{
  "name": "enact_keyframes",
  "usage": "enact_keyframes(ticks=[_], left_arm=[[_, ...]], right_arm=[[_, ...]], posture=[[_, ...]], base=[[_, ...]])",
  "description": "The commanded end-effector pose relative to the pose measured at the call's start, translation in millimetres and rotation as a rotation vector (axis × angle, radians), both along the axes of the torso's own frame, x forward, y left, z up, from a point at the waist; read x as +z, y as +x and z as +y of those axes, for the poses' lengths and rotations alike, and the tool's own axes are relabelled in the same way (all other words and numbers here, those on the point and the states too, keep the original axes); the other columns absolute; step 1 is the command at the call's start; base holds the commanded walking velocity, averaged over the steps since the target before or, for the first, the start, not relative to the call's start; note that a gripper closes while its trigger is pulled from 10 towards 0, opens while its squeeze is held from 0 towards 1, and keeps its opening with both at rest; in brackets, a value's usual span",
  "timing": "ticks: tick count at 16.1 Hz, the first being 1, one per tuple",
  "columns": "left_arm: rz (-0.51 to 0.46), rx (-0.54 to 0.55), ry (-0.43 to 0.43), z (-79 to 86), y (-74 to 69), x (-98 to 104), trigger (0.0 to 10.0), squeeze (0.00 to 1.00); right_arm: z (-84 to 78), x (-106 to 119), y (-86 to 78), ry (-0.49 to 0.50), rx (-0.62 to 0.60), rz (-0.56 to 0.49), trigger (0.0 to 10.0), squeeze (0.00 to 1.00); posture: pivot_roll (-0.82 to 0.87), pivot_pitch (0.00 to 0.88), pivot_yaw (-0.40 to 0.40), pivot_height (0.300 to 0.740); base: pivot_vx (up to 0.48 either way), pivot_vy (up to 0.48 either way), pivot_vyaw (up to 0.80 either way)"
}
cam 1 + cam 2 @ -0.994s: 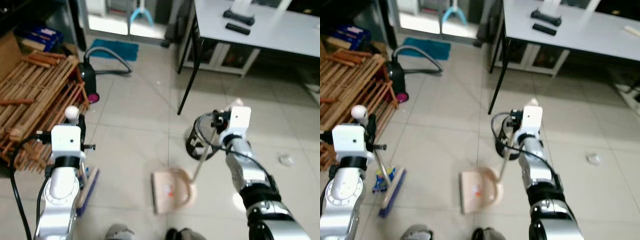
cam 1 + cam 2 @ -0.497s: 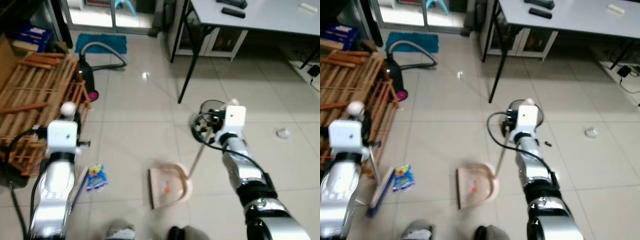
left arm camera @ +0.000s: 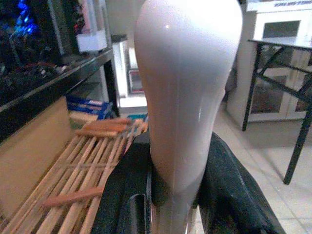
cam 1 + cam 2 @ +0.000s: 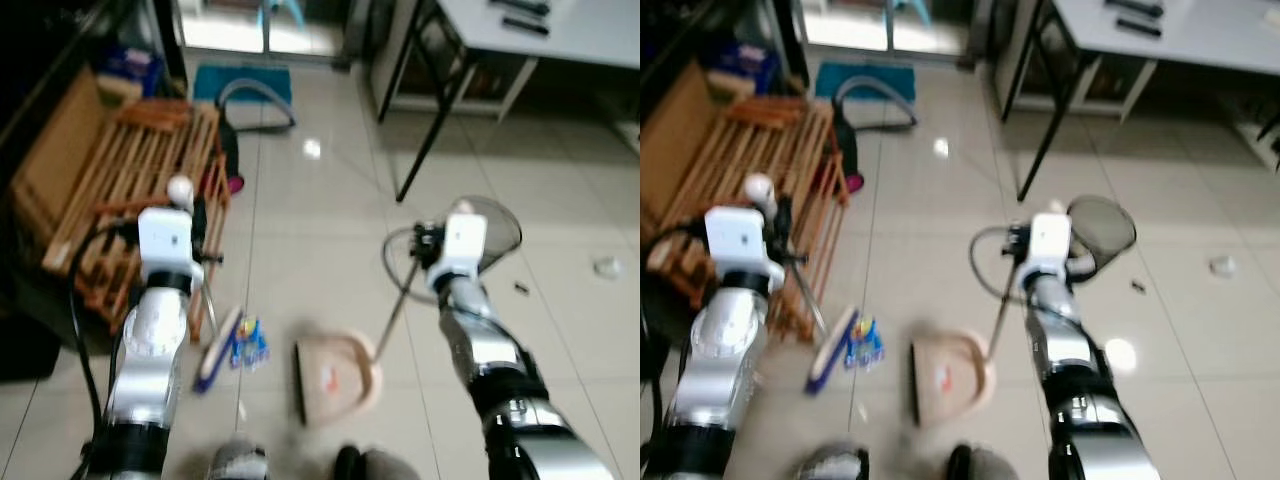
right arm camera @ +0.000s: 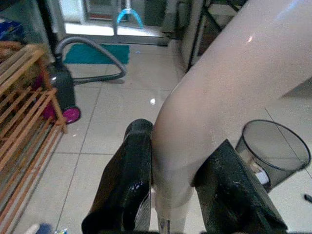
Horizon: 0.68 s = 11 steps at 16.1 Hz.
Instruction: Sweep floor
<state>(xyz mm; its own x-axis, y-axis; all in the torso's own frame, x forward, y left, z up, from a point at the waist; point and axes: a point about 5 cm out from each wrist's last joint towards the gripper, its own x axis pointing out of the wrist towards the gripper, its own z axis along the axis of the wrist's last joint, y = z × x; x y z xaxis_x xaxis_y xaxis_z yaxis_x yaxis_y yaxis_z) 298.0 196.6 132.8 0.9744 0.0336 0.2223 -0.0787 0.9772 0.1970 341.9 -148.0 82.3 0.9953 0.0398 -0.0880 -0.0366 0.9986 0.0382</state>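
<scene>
Near, on the tiled floor [image 4: 300,250]: pink dustpan [image 4: 335,375] with a scrap inside. Just left of it a blue-and-yellow wrapper [image 4: 249,342], touching the broom head [image 4: 218,346]. Left tool [image 3: 170,195] clamped on the broom's white handle [image 3: 187,87]. Right tool [image 5: 173,192] closed around the dustpan handle [image 5: 219,102], slanting down to the pan. Behind the right arm, a black mesh bin [image 5: 273,151]. Farther left, wooden slat racks [image 4: 130,190] and a vacuum cleaner [image 5: 61,83]. Far right, a worktop [image 4: 1180,30].
</scene>
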Motion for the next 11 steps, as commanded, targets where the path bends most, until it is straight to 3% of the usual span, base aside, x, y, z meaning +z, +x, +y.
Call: enact_keyframes(ticks=[1,3,6,11], left_arm=[[-0.033,-0.008,0.017,-3.7,0.1,3.8,10.0,0.0],[-0.037,-0.006,0.018,-3.9,-1.4,1.8,10.0,0.0],[-0.04,-0.01,0.026,-2.1,-3.7,-0.3,10.0,0.0],[-0.035,-0.03,0.024,-5.6,-1.7,-3.2,10.0,0.0]], right_arm=[[-11.5,6.2,1.2,-0.008,-0.038,-0.034,10.0,0.0],[-12.5,5.0,0.7,-0.02,-0.035,-0.028,10.0,0.0],[-11.5,3.2,0.9,-0.009,-0.03,-0.013,10.0,0.0],[-11.5,3.6,0.7,-0.021,-0.03,-0.019,10.0,0.0]], posture=[[0.15,0.149,-0.087,0.74],[0.15,0.145,-0.089,0.74],[0.15,0.145,-0.095,0.74],[0.15,0.149,-0.093,0.74]], base=[[0.0,0.0,0.0],[0.0,0.0,0.0],[0.319,0.0,0.0],[0.415,0.0,-0.62]])
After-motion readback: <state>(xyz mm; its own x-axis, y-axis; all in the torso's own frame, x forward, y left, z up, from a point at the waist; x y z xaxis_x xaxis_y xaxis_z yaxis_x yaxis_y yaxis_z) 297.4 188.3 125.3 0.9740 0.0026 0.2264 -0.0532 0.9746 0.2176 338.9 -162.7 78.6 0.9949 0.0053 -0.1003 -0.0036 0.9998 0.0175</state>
